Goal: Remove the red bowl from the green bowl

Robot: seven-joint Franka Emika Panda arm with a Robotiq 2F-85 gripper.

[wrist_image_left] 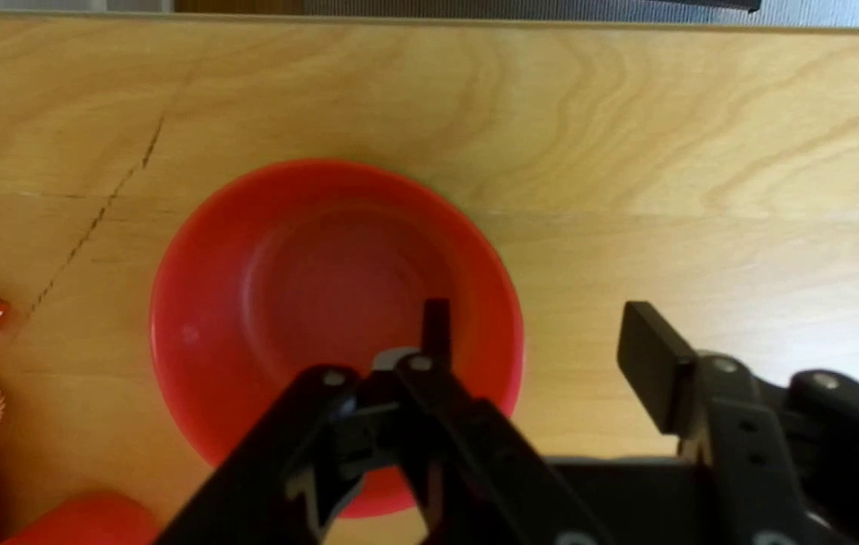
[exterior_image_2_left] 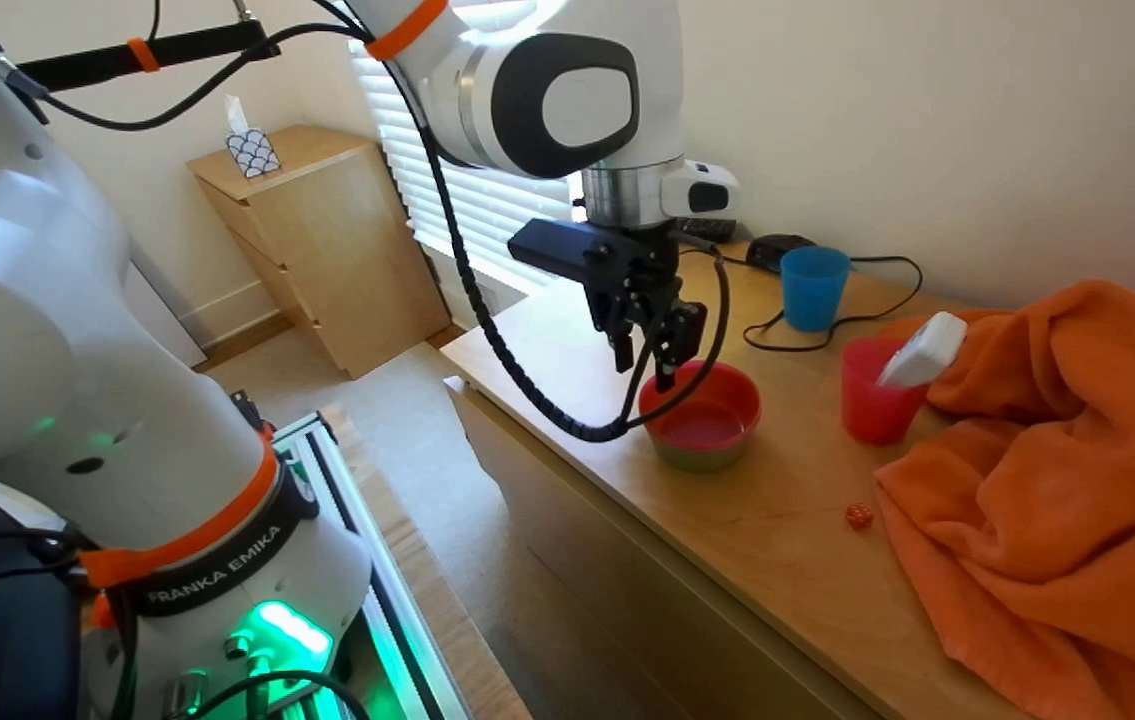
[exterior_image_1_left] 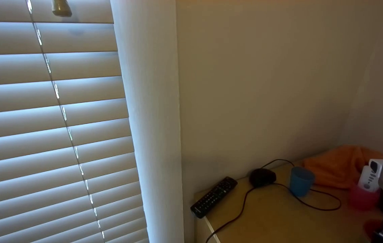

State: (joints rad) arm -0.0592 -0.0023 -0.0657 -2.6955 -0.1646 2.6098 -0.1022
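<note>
Robotiq gripper (exterior_image_2_left: 643, 372) pointing down, I have its two fingers (wrist_image_left: 652, 363) spread wide: by the wrist view one is over the inside of the red bowl (wrist_image_left: 319, 303), the other over the tabletop (wrist_image_left: 701, 151) just outside the rim. Whether either fingertip sits below rim height, I can't tell from where I am.

Going across from the left in an exterior view, I have the robot base (exterior_image_2_left: 192, 635) with a green light (exterior_image_2_left: 292, 625) lit low on it. Beyond it is a wooden cabinet (exterior_image_2_left: 357, 250) carrying a tissue box (exterior_image_2_left: 254, 152). Next, high in the view, the arm (exterior_image_2_left: 567, 105) is bent above the tabletop, its last section hanging upright over the gripper. A black cable (exterior_image_2_left: 587, 432) sags in a loop below the fingers and crosses in front of the red bowl, which is nested level in the green bowl (exterior_image_2_left: 702, 462). To the right I have a blue cup (exterior_image_2_left: 813, 295) standing upright, then a red die (exterior_image_2_left: 859, 516), a red cup (exterior_image_2_left: 872, 415) with a white object (exterior_image_2_left: 927, 350) tilted out of it, and a rumpled orange cloth (exterior_image_2_left: 1057, 480) at the edge of the view.
</note>
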